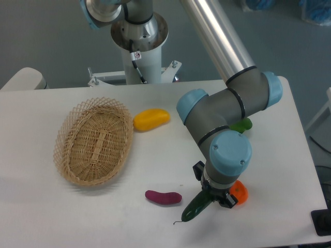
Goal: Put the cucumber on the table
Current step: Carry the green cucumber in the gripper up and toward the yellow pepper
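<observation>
The hand (214, 198) sits over the front right part of the white worktop (46, 217), pointing down, with the arm's grey and light blue wrist joints stacked right above it and hiding most of it from the camera. The cucumber (196, 207) pokes out from beneath the hand toward the front left, tilted, its upper end tucked between the dark fingers and its lower rounded end either at the worktop surface or above it; which of the two, and how far above, cannot be told from this angle. The hand appears closed around that upper end, though the fingers themselves are largely covered by the wrist. There is one cucumber. Just to the right of the hand, touching or almost touching it in the view, lies one small orange fruit (239, 192). One small purple vegetable (163, 197) lies on the worktop to the left of the cucumber, near it but apart. One yellow fruit (151, 119) lies farther back, just beside the right rim of one oval wicker basket (94, 140), which stands on the left half of the worktop. One green thing (243, 124) shows partly behind the arm's elbow, too hidden to make out. One arm reaches in from the pedestal (138, 49) at the back edge.
</observation>
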### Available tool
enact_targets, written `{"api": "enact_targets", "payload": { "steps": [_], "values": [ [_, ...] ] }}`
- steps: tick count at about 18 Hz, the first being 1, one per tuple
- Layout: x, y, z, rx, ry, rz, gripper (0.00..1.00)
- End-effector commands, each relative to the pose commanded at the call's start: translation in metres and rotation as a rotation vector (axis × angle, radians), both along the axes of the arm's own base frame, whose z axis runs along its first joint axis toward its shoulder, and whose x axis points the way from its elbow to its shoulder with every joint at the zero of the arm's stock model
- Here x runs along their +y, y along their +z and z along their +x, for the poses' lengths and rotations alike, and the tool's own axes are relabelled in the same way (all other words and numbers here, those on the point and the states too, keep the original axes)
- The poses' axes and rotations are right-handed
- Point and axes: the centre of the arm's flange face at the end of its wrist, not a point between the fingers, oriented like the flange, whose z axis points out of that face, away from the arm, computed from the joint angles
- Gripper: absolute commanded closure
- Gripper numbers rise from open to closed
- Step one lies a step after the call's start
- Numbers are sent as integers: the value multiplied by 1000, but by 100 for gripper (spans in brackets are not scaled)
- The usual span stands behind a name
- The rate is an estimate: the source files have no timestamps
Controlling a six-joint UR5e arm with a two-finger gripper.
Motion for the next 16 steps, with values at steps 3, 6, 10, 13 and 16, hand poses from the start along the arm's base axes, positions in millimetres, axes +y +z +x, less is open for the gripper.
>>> {"api": "enact_targets", "payload": {
  "steps": [3, 6, 10, 13, 16],
  "values": [
    [-3, 1, 4, -5, 0, -6, 77],
    [-6, 2, 6, -8, 0, -12, 75],
    [-28, -6, 19, -29, 13, -47, 77],
    [-52, -7, 30, -51, 33, -64, 78],
    [-64, -17, 50, -71, 43, -79, 78]
  ]
}}
